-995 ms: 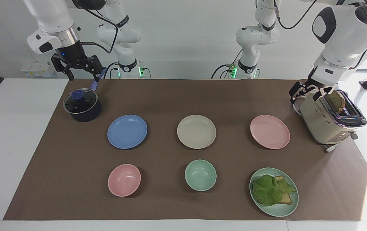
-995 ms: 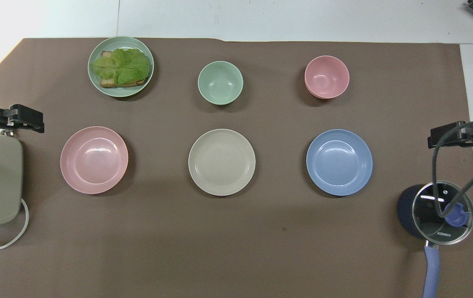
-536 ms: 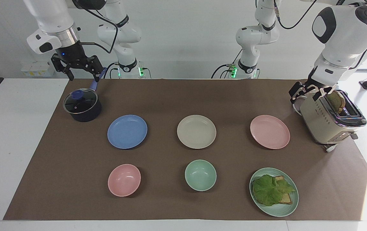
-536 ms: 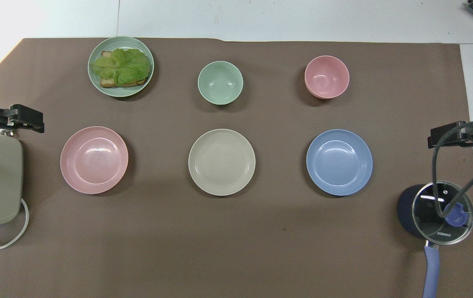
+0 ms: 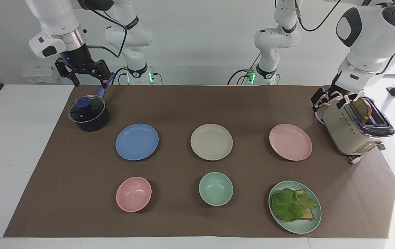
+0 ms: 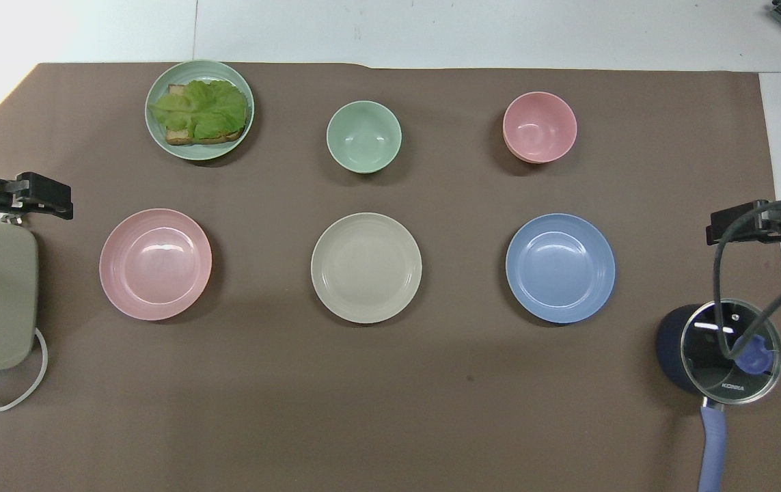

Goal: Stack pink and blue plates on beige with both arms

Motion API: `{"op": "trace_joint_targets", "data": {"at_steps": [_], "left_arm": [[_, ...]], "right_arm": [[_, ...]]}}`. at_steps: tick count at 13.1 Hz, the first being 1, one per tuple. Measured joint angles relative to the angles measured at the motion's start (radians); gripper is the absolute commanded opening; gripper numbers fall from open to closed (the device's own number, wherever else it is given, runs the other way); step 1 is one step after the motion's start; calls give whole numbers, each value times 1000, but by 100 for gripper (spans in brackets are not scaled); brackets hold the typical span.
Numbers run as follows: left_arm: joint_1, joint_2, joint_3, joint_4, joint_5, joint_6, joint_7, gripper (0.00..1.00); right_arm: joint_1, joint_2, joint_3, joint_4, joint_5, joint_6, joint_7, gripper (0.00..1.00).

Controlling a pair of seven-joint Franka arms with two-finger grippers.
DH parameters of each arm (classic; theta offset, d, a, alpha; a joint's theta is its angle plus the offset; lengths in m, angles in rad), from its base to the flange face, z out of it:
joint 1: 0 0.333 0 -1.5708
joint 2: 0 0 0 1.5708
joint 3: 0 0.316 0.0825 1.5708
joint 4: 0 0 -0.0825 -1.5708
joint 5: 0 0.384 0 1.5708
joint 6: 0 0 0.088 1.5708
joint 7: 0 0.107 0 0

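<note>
Nothing on the table has shifted since a second ago, and both grippers hang where they were. Right gripper (image 5: 83,76) has its black fingers spread wide and empty, poised high beside the rim of the dark saucepan (image 5: 89,119), whose round glass lid carries a blue knob. Left gripper (image 5: 335,100) sits close against the cream, boxy toaster (image 5: 351,133); it hangs in front of and above that body, so contact is hard to judge, though its jaws appear wide with nothing between them. A browned slice stands in the toaster's slot. Out from the right fingers toward the table's middle lies the blue plate (image 5: 137,141), shallow, round and matte; next the beige plate (image 5: 211,142), same shape, bare; then the pink plate (image 5: 290,142), closest to the left fingers. All three rest flat and apart on the brown paper mat (image 5: 183,214). In the overhead view only the grippers' tips show at the picture's edges.
</note>
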Motion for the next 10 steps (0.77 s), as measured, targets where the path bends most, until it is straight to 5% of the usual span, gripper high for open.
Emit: {"op": "trace_joint_targets", "data": {"at_steps": [7,10], "left_arm": [[3,0,-8,-15,-25,-4,-1,100],[62,4,2,-146,-61,94,11,100]], "right_arm": [[0,0,0,0,0,0,0,100],[0,0,0,0,0,0,0,100]]}}
